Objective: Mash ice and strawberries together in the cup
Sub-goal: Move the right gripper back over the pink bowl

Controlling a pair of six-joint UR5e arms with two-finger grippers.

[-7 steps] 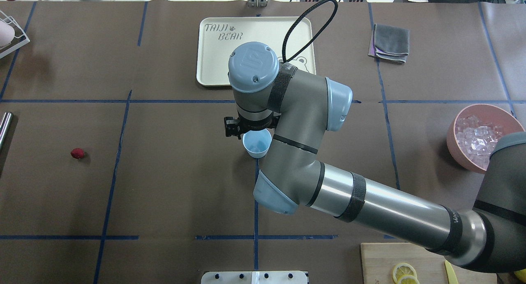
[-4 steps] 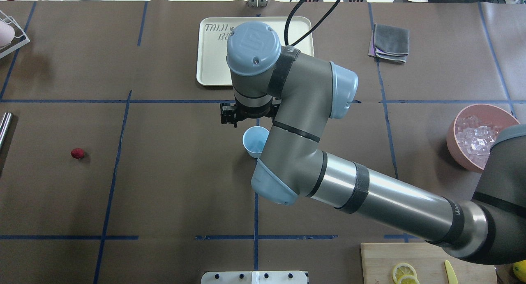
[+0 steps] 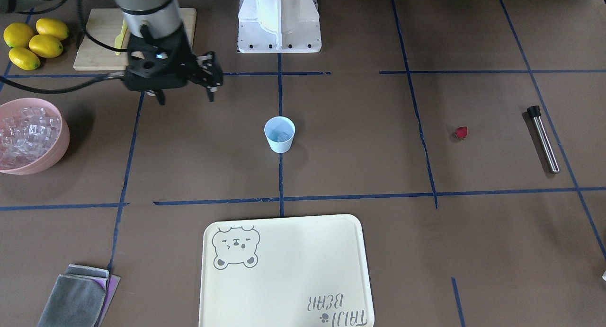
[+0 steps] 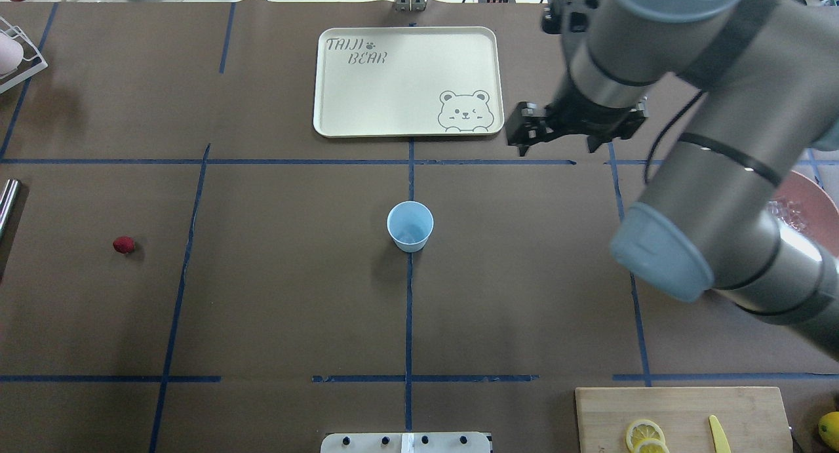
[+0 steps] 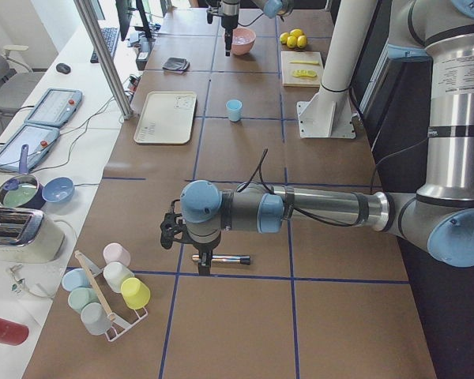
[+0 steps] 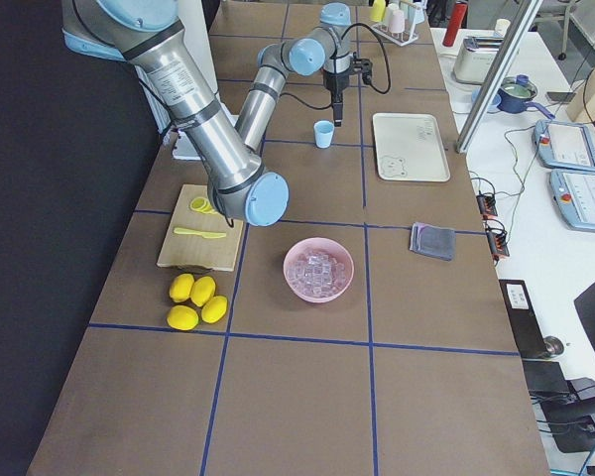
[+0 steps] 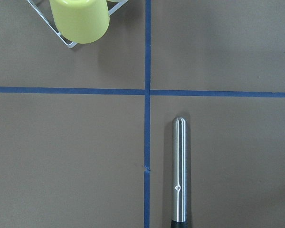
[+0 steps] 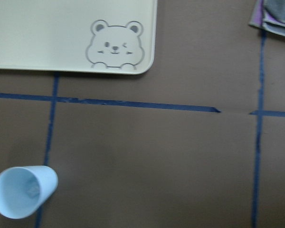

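While tray (image 4: 393, 92) reads "TAIJI BEAR", R gripper (image 4: 557, 149) hangs wide & empty; L gripper (image 5: 203, 267) too

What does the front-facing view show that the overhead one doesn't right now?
Front-facing only: the cloth, which sits behind the right arm overhead, and the whole muddler, which the overhead view clips to one end. Overhead only: the lemon slices on the board, and a corner of the rack. Both: the cup, the strawberry, the tray and the open right gripper, well aside from the cup.
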